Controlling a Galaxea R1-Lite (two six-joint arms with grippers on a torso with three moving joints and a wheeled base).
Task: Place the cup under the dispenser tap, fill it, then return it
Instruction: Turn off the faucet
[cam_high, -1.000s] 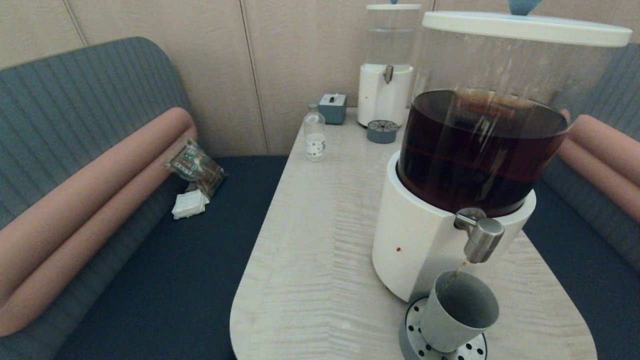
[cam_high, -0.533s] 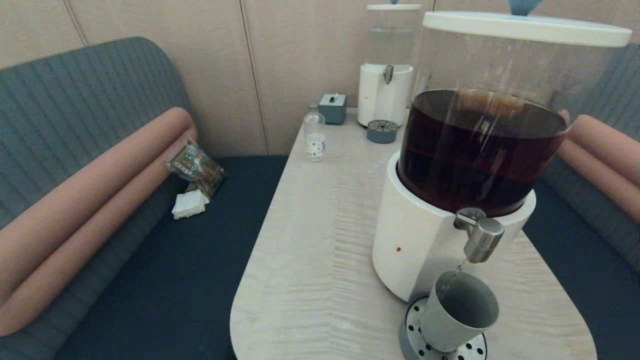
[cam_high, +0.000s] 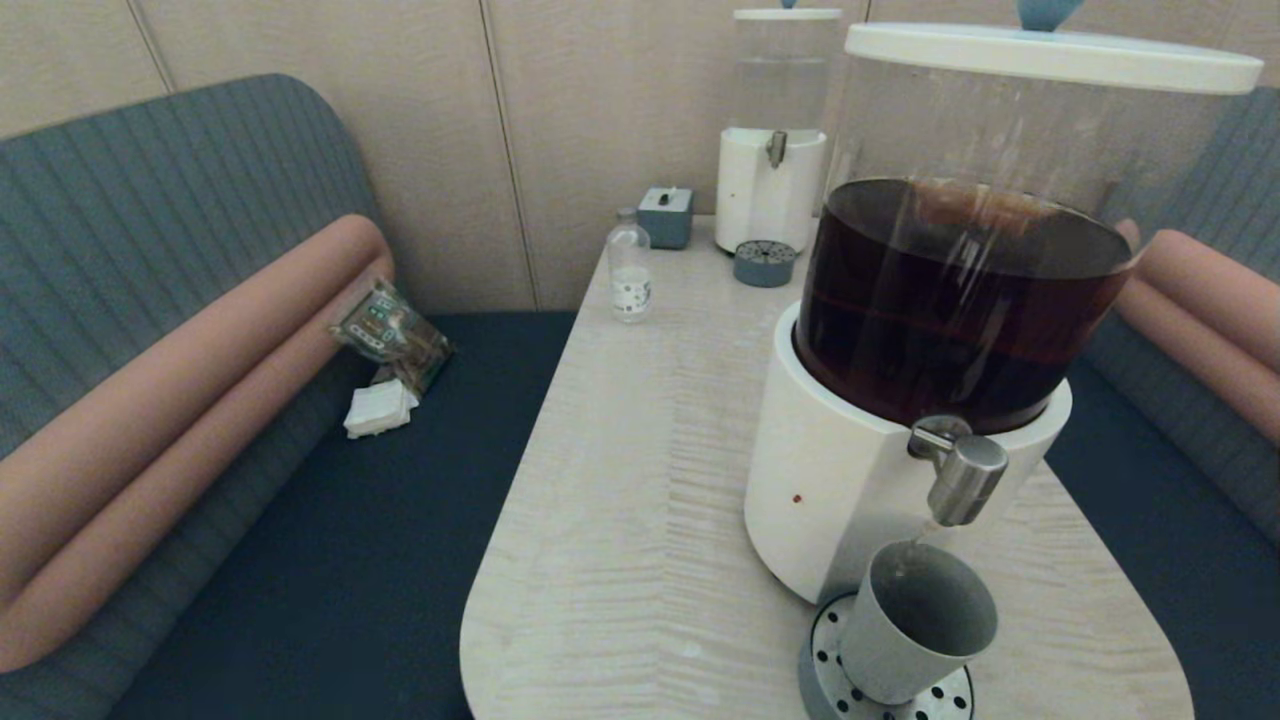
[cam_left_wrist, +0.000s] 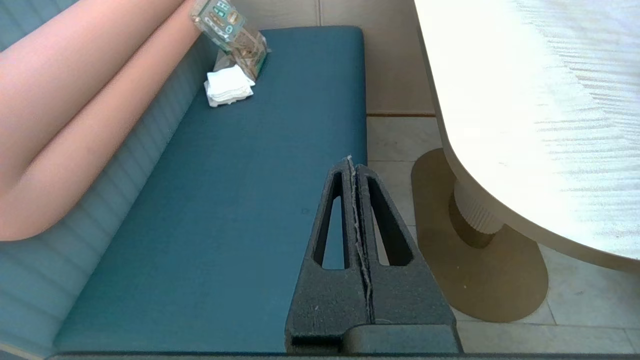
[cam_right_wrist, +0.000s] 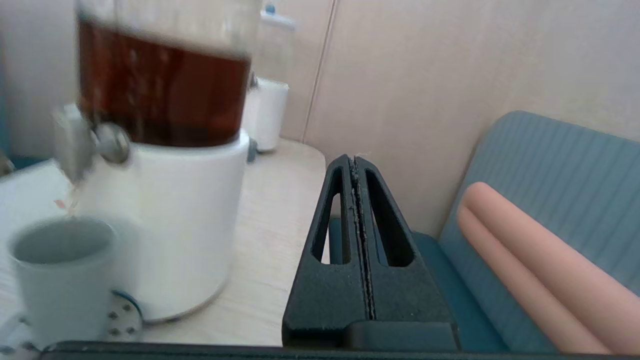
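Hanging beside the table, both pincers closed.

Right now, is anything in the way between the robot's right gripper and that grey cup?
Nothing visible. The right gripper is shut, off to the side of the big dispenser; the cup stands on the drip tray under the tap, with only bare table between.

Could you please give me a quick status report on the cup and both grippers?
Left gripper shut, parked over the bench. Right gripper shut, off to the side. Cup upright on drip tray under dispenser tap, thin stream running in. Nothing blocking.
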